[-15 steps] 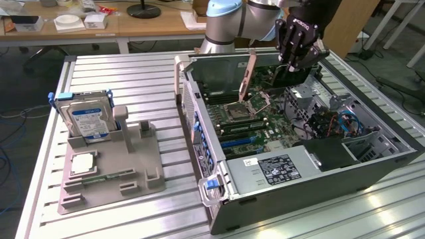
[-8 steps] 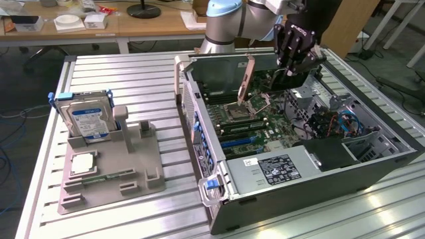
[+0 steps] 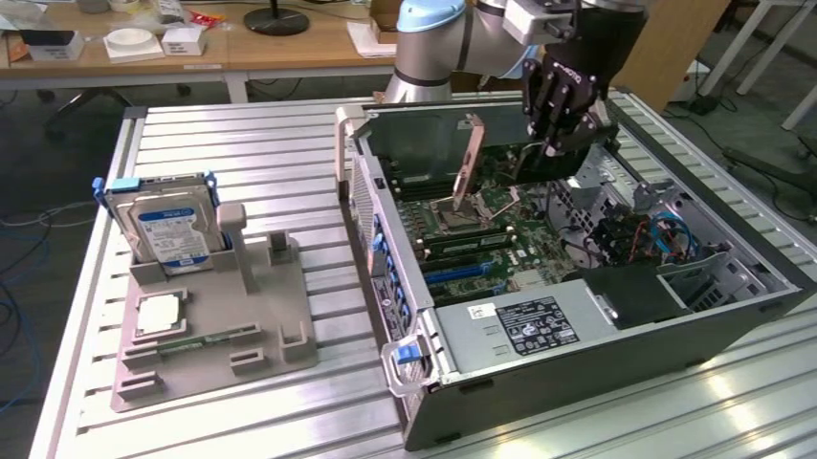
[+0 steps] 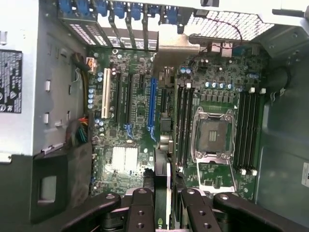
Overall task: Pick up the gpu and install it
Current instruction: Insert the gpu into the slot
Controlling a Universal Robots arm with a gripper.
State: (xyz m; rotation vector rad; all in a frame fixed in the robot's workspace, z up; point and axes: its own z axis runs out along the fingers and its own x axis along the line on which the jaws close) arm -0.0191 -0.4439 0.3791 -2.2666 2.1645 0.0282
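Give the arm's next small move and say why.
Probably a slight sideways shift before any lowering: the gripper holds the gpu edge-on above the motherboard, and the card's edge looks a little off the line of the long blue slot. It is not yet seated.

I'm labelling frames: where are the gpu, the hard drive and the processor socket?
gpu point(image 4: 162, 186), wrist view, its dark edge.
hard drive point(image 3: 172, 234), exterior view, its blue-white label.
processor socket point(image 4: 212, 134), wrist view, its centre.

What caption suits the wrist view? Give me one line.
Gripper holds the gpu edge-on above the motherboard inside the open computer case.
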